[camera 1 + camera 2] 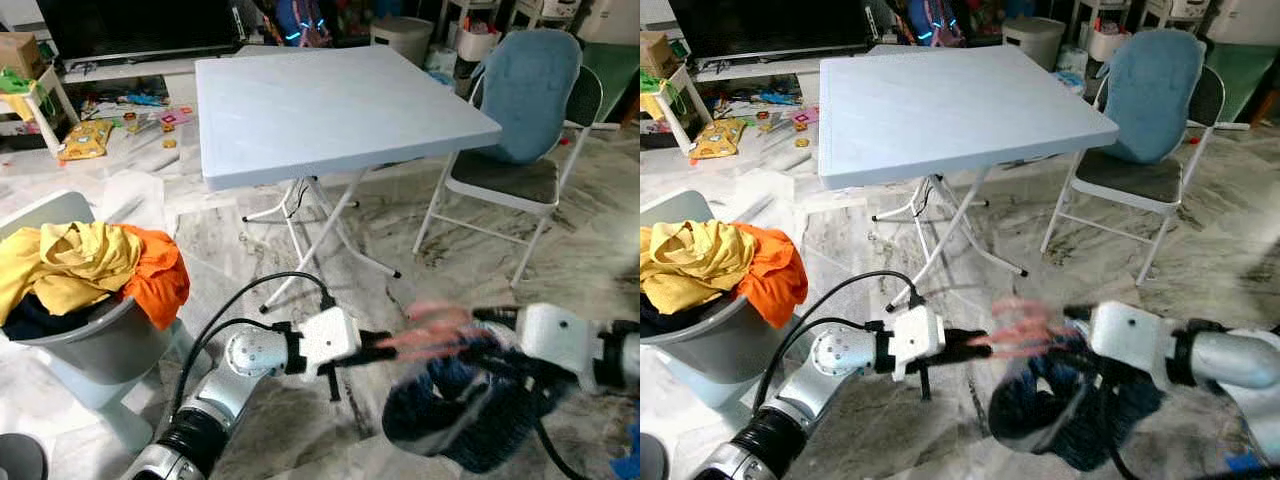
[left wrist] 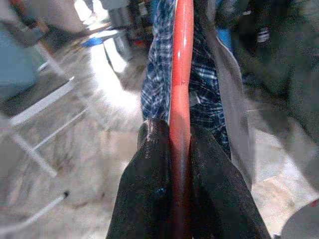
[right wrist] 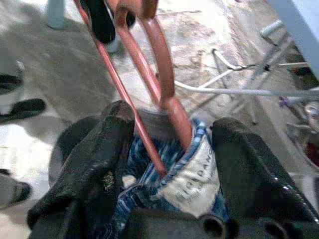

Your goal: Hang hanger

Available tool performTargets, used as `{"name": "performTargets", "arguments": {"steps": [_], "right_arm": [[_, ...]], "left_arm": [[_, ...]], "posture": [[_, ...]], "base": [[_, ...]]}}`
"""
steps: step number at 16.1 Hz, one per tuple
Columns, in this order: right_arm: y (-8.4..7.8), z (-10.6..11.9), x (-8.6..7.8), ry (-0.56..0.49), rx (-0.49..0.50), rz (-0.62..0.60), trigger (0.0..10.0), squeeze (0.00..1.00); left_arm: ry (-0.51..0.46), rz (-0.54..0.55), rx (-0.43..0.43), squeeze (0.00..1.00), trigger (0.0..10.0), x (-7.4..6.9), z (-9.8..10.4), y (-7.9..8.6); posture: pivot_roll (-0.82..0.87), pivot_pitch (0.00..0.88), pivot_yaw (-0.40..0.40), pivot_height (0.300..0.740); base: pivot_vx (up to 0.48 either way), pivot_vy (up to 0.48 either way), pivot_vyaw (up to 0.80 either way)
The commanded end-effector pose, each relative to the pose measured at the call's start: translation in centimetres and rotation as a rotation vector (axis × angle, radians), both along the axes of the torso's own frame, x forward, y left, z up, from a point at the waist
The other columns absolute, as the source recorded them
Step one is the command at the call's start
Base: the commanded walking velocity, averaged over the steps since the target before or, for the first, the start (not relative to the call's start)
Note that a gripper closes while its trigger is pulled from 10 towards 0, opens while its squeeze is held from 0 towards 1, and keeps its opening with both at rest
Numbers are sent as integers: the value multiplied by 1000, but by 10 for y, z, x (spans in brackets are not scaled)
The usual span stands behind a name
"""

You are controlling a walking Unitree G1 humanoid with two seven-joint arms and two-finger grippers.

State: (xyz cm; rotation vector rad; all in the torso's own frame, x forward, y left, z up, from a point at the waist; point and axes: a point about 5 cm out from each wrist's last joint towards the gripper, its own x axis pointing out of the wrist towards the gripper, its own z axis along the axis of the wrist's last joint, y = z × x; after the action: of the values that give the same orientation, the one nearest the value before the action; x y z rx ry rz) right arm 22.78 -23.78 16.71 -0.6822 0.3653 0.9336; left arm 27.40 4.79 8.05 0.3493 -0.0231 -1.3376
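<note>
the left gripper (image 2: 180,149) is closed on the red hanger (image 2: 180,74), its two black fingers (image 2: 149,174) pressed on both sides of the bar. on the hanger hangs a blue checked shirt (image 2: 202,84), and in the head views the shirt (image 1: 470,415) is a dark blurred bundle low in front of the robot, at about 5 o'clock from the white folding table (image 1: 330,105). the hanger there is only a pink smear (image 1: 430,335) between the two arms, too blurred to show its shape. the right gripper (image 3: 174,144) has its fingers apart, one on each side of the shirt collar with a white label (image 3: 197,177); the hanger neck passes between them, and i cannot tell if the fingers touch the cloth. the hook at the top of the right wrist view is cut off by the edge. at 9 o'clock from the left arm stands a grey laundry basket (image 1: 95,345) with yellow and orange clothes (image 1: 100,265), partly cut off. at 2 o'clock, just beside the table, stands a folding chair (image 1: 520,140) with a blue cover.
</note>
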Motion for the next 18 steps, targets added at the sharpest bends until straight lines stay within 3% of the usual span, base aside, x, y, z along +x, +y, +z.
{"name": "performTargets", "arguments": {"steps": [1, 4, 7, 10, 14, 15, 16, 17, 18], "right_arm": [[-2, -2, 5, -36, -30, -23, 10000, 1000], [-2, 0, 17, -126, -17, -92, 10000, 1000], [-1, -5, 19, -150, -13, -109, 10000, 1000], [-11, -8, 27, -206, 15, -301, 10000, 1000], [3, -25, 33, -230, 147, -538, 10000, 1000], [13, -37, 34, -209, 204, -619, 10000, 933], [21, -46, 33, -180, 241, -670, 10000, 608], [26, -52, 33, -158, 254, -695, 10000, 145], [33, -59, 33, -128, 278, -718, 10000, 0]], "left_arm": [[-4, 92, -13, 0, 0, 11, 5, 5], [22, 159, -20, 0, 0, 15, 3, 7], [21, 174, -24, 0, 0, 15, 3, 5], [23, 235, -60, 0, 0, 20, 8, 3], [107, 295, -124, 0, 0, 27, 10, 0], [105, 296, -133, 0, 0, 28, 13, -1], [104, 293, -143, 0, 0, 28, 15, -2], [104, 287, -150, 0, 0, 28, 16, -2], [107, 284, -159, 0, 0, 28, 17, -3]], "posture": [[-33, 0, -34, 740], [-32, 0, -34, 740], [-33, 0, -30, 740], [-37, 0, -29, 740], [-40, 0, -30, 740], [-37, 0, -28, 740], [-37, 0, -28, 740], [-34, 0, -26, 740], [-33, 0, -25, 740]], "base": [[0, 0, 0], [0, 0, 0], [0, 0, 0], [0, 0, 0], [0, 0, 0], [0, 0, 0], [0, 0, 0], [0, 0, 0], [0, 0, 0]]}}
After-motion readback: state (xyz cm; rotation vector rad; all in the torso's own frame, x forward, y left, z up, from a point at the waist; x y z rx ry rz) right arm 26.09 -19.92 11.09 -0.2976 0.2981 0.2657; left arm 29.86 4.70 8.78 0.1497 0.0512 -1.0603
